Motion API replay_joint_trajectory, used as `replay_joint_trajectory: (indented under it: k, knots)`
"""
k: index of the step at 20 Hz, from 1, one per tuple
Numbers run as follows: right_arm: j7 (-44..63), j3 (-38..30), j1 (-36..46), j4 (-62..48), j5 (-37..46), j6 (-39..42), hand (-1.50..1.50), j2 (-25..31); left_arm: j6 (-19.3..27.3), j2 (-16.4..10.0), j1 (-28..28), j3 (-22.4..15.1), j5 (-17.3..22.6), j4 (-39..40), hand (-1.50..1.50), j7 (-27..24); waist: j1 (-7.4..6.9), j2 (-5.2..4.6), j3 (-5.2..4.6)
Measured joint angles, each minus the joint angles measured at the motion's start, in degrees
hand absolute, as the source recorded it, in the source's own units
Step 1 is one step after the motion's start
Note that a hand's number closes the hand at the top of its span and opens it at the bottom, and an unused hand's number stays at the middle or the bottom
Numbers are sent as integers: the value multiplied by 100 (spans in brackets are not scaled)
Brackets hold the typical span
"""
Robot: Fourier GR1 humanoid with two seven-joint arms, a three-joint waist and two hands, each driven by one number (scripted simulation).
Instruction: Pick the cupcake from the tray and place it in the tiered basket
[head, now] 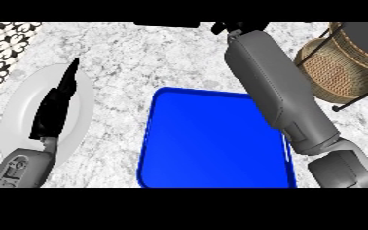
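L hand (54, 109) rests over the white plate (86, 85), fingers straight, out of the way. R hand (241, 28) is cut off at the top edge near the tiered basket (330, 70); I cannot tell its grip. No cupcake on the tray (215, 141); I guess R hand has it.

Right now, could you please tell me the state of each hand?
Left hand: open, over the white plate, holding nothing.
Right hand: mostly cut off at the view's top edge; cannot be told.
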State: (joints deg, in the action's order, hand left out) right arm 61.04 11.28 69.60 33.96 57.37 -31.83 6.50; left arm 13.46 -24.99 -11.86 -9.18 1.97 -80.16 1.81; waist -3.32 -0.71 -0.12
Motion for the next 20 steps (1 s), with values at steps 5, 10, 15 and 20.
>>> replay_joint_trajectory:
  k: [5,10,15,20]
  knots:
    - [238,-52,695,-518,636,103,150,255,23,2,-33,72,-19,-44,0,135,106,31,2]
    - [271,-305,1204,-957,745,357,150,560,4,13,66,123,-48,-110,0,149,152,39,4]
    - [-71,-676,1315,-1156,549,273,150,844,56,126,103,127,-160,-132,0,151,183,33,7]
    - [-334,-753,1261,-1466,580,413,150,1150,-36,85,228,236,-149,-260,0,149,184,31,8]
